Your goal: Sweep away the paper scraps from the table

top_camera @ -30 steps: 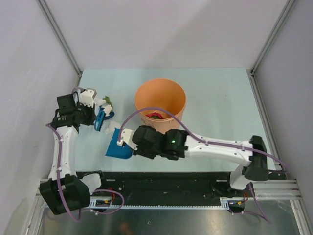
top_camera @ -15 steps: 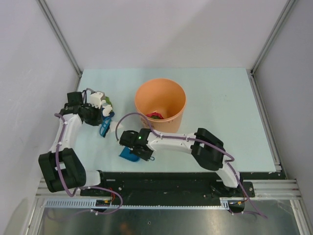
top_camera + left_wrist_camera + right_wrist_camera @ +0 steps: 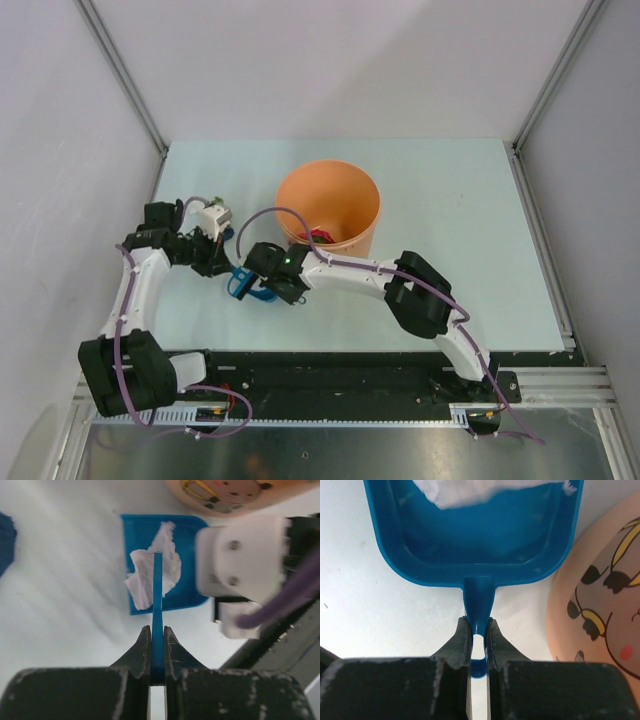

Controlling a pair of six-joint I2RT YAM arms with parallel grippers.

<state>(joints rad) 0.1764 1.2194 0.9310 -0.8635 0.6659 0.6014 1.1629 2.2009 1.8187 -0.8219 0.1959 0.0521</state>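
The table [image 3: 450, 200] looks nearly cleared, so you are late in the sweeping step, pushing a scrap into the pan before tipping it out. The orange bucket [image 3: 368, 228] stands just beyond your right pincer [image 3: 479, 630] and already holds a few coloured scraps [image 3: 318, 237]. That pincer is clamped on the stub handle of the blue dustpan [image 3: 475, 545], which lies flat on the surface straight ahead of its fingertips. Your left pincer [image 3: 156, 630] is closed on the thin blue brush [image 3: 157, 590], which reaches forward from the jaws and over the pan's open lip. A white scrap [image 3: 145, 575] sits under the brush tip, mostly inside the pan, with one corner hanging over the lip nearest the left pincer. The next move probably needs a short forward stroke to seat that corner, while your right side holds the pan firmly down. A dark blue shape [image 3: 4, 542] just beyond the left pincer may be another scrap; I cannot tell.
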